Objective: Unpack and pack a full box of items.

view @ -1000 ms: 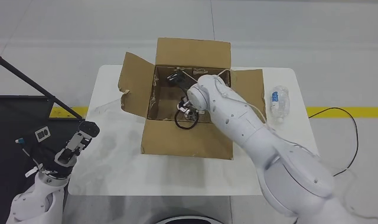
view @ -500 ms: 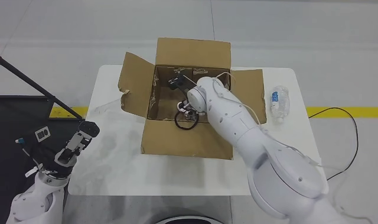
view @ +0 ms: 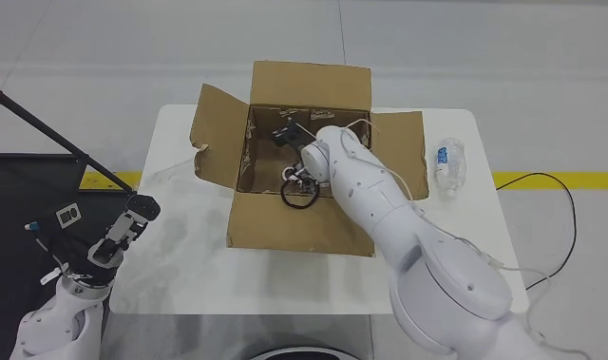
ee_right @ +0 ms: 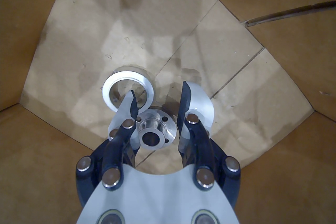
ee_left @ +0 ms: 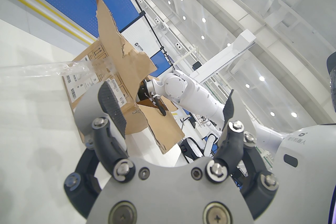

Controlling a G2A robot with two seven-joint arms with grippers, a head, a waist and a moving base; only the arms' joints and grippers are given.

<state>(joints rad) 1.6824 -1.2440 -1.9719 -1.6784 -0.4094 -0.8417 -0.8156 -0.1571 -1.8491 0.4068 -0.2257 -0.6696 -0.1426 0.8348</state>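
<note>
An open cardboard box (view: 285,229) stands mid-table with its flaps spread. My right arm goes down into it, and the right gripper (view: 298,182) hangs low inside. On the box floor in the right wrist view lie a flanged metal hub (ee_right: 153,134) and a silver metal ring (ee_right: 127,92), touching each other. The right gripper (ee_right: 158,97) is open, its fingers straddling the hub, and one fingertip overlaps the ring. My left gripper (view: 142,208) hovers at about the middle of the table's left edge. It (ee_left: 168,95) is open and holds nothing, facing the box (ee_left: 119,70).
A clear plastic bottle (view: 447,166) lies on the white table (view: 190,265) to the right of the box. A strip of clear tape (ee_left: 52,69) hangs off the box's left flap. A black stand (view: 38,184) is to the left of the table.
The right arm's upper links have swung slightly while its gripper stays low in the box. The left arm has not moved.
</note>
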